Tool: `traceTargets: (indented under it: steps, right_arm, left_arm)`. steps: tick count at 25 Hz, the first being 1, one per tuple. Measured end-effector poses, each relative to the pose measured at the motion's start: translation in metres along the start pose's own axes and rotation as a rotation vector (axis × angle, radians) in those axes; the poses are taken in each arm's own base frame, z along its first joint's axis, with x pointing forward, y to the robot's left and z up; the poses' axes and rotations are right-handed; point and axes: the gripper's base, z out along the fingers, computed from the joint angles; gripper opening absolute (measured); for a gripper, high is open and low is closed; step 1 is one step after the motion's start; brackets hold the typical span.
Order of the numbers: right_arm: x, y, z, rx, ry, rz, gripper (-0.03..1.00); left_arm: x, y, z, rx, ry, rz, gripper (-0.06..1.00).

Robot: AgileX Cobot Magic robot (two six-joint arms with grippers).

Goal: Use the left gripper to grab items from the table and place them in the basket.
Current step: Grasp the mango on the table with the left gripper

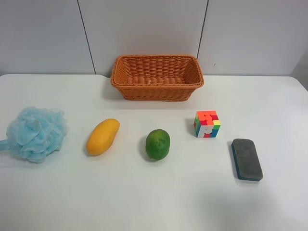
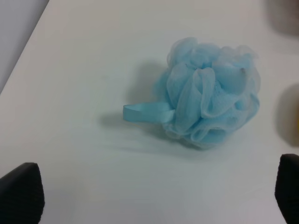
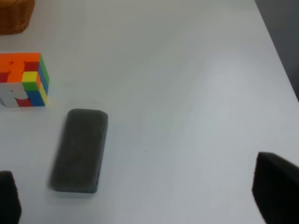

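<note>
1st pick: my left gripper point(image 2: 154, 196) spread wide, empty, near the bath pouf point(image 2: 210, 93); next I drop & pinch it for the basket point(image 1: 156, 91)

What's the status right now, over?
Left gripper open, right gripper open, both empty. Pouf, mango, green fruit, cube, eraser on table; basket empty. Nothing blocking the pouf.

My left fingers point(image 2: 21, 193) show only as tips cut off by the frame, and the mango point(image 2: 295, 116) is a blurred sliver at the edge. My right wrist view crops the cube point(image 3: 22, 79) and basket point(image 3: 14, 16).
</note>
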Motion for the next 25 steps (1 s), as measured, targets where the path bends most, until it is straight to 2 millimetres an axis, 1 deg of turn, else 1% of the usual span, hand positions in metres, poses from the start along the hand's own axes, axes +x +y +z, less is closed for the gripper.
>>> traceTargets:
  steps: [15, 17, 20, 23, 25]
  right_arm:
    - [0.0, 0.0, 0.0, 0.0, 0.0, 0.0, 0.99]
    - [0.0, 0.0, 0.0, 0.0, 0.0, 0.0, 0.99]
    - [0.0, 0.0, 0.0, 0.0, 0.0, 0.0, 0.99]
    - [0.0, 0.0, 0.0, 0.0, 0.0, 0.0, 0.99]
    - [0.0, 0.0, 0.0, 0.0, 0.0, 0.0, 0.99]
  left_arm:
    - [-0.002, -0.001, 0.001, 0.014, 0.007, -0.008, 0.99]
    - [-0.013, -0.005, 0.002, 0.045, -0.004, -0.025, 0.99]
    - [-0.039, -0.009, 0.006, 0.079, -0.027, -0.043, 0.99]
    - [-0.066, -0.011, 0.02, 0.081, 0.014, -0.014, 0.99]
    - [-0.083, -0.012, 0.037, 0.081, 0.075, 0.012, 0.99]
